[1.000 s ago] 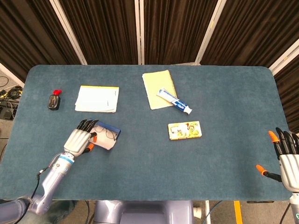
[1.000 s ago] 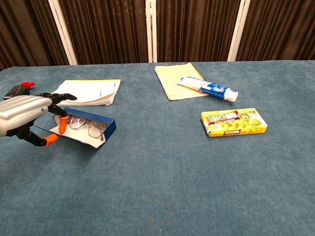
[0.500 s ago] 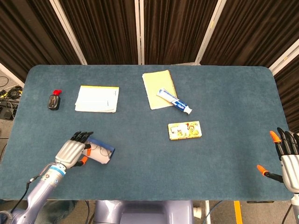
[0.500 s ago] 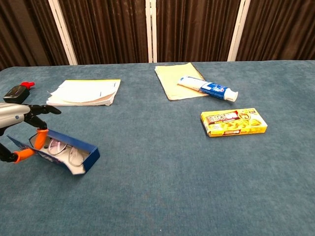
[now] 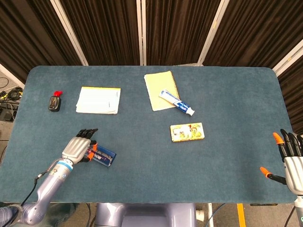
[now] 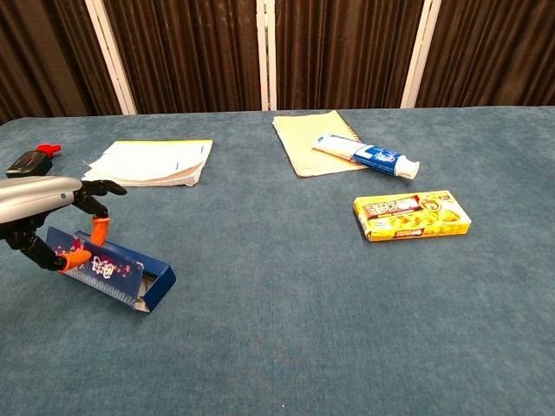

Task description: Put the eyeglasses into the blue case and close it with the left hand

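The blue case lies near the table's front left, its patterned lid folded down over it. One end of it gapes a little. The eyeglasses are out of sight, hidden under the lid. My left hand is at the case's left end, and its orange fingertips pinch the lid's edge. My right hand hangs over the table's right front part, fingers spread and holding nothing; only the head view shows it.
A white paper stack and a small black item with a red cap lie behind the case. A yellow notepad, a toothpaste tube and a yellow box lie mid-table.
The case slid toward the front edge with my left hand on it. Its lid came down over the eyeglasses, which showed before. The right hand stayed still.
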